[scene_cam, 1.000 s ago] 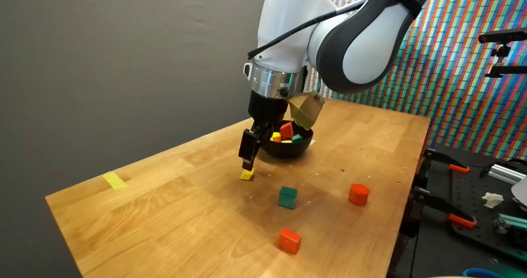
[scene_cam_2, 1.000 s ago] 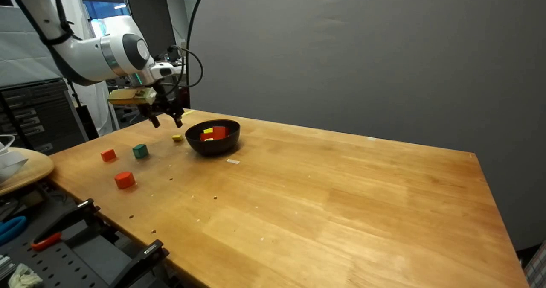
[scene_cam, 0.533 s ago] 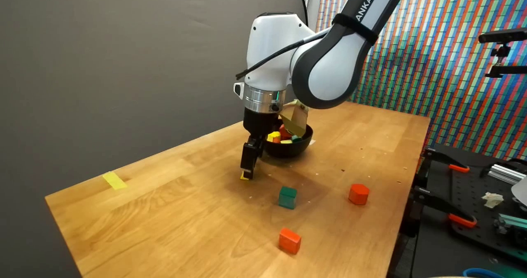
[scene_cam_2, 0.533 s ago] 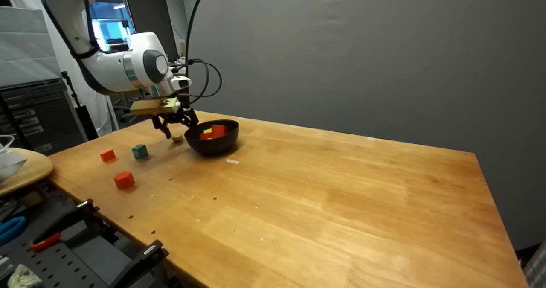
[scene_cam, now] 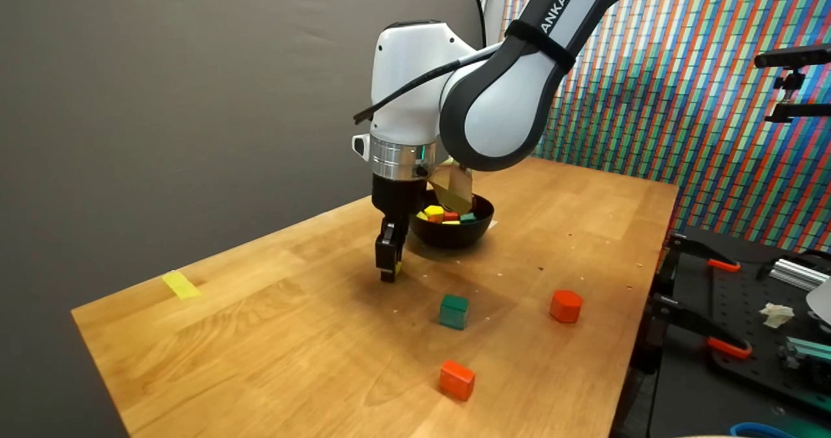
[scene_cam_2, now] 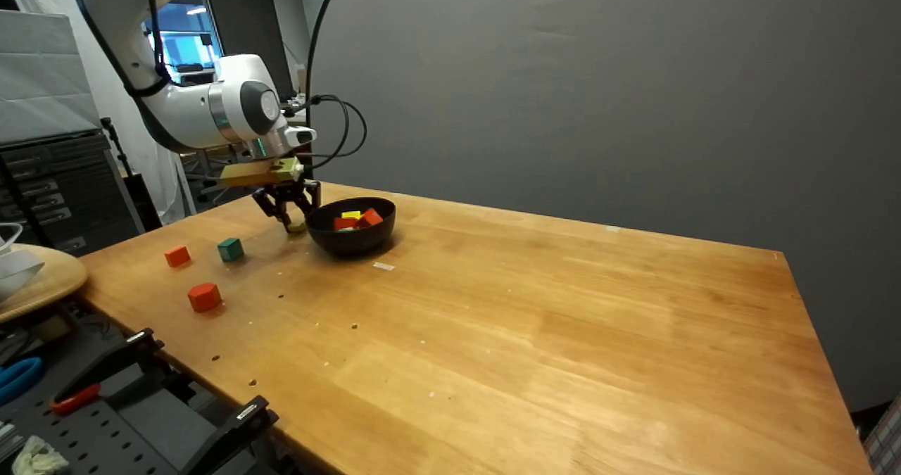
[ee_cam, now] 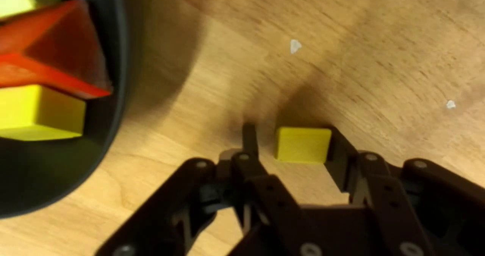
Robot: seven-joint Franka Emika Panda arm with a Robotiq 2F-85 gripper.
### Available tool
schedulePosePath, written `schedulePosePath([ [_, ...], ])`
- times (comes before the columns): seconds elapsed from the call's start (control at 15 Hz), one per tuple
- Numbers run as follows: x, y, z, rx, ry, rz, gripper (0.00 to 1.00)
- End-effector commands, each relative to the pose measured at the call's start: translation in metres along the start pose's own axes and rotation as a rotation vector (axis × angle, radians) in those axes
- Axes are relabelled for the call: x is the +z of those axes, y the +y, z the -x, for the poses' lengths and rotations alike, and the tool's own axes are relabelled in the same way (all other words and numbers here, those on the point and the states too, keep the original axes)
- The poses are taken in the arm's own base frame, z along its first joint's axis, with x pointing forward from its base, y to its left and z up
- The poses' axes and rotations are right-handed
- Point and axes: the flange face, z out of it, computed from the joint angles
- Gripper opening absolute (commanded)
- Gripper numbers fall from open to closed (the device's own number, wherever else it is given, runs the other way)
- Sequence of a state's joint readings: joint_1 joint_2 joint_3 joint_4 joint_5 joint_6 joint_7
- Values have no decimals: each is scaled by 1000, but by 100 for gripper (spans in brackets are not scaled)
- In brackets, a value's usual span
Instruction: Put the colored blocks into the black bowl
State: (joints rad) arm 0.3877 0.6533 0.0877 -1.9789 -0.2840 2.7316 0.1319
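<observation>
Wood worktop (scene_cam: 292, 347), working outward from the end effector (ee_cam: 291, 134): jaws stand a bit wider than the yellow block (ee_cam: 304, 145) between them, which looks to sit on the worktop. Wrist view shows a gap toward the bowl (ee_cam: 121, 70); opposite jaw touching or almost, can't tell which. No grip yet, I'd say. Block could be painted wood: my guess is light, stiff, not fragile, maybe a bit slick. Take it on the two flat sides facing the jaws, low and centred. One-sided contact would probably slide it before it seats; moderate squeeze should do.

Just beside: that bowl, black, with red, yellow and green pieces (scene_cam: 434, 213) in it. Rim is close to the near jaw, so lift straight up before going across. Bowl might skid if nudged.

Farther, in both exterior views: green block (scene_cam: 454, 313), boxy, easy side pinch. Beyond it, red block (scene_cam: 457, 380), also flat-sided; pinch its narrow way. Red hex (scene_cam: 566, 306) wants opposite flats, not corners, or it may twist out. On my read that's four left counting yellow, so task is well along.

Out near the worktop's edge: yellow tape (scene_cam: 181, 284), leave it. Grey backdrop (scene_cam: 195, 100) behind it.
</observation>
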Motion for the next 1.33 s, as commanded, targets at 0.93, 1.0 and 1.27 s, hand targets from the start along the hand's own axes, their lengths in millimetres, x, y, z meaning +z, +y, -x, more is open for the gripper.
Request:
schedulePosePath([
  [0.93,-125,105,48,295,140,214,16],
  [1.0,-120,110,55,315,126,203,16],
  [1.27,-103,113,71,334,85,173,59],
])
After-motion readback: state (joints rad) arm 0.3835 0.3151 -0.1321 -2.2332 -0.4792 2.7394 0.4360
